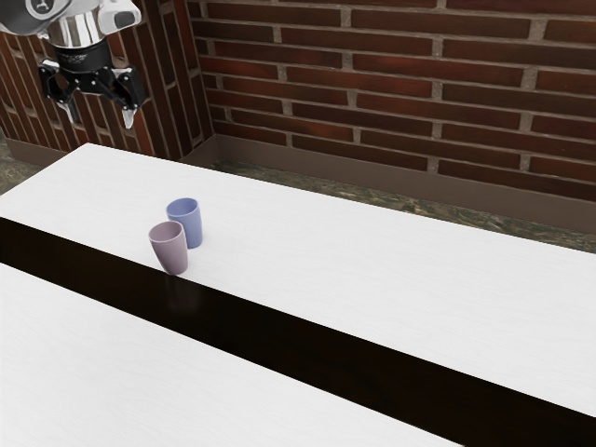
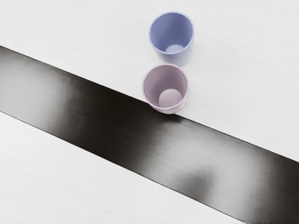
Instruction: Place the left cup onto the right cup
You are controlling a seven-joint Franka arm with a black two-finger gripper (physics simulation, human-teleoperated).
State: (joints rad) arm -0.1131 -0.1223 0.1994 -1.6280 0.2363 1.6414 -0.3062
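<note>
Gripper (image 1: 99, 115): high above table (image 1: 391, 261), well apart from cups; jaws spread wide, empty.
Mauve cup (image 1: 169, 248): upright, at edge of dark band (image 1: 307, 335); just beside blue cup (image 1: 185, 223), on exterior view's left of it; contact between them not discernible.
Blue cup: upright, mouth up, on white surface.
Step in hand: approach, nothing grasped yet.
Next move, by judgement: descend over mauve cup (probably the "left" one), straddle its wall on side away from blue cup, then close.

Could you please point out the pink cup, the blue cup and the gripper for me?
pink cup (image 1: 169, 251), exterior view, on its outer side wall.
blue cup (image 1: 192, 222), exterior view, on its outer side wall.
gripper (image 1: 100, 115), exterior view, midway between its open fingertips.
</note>
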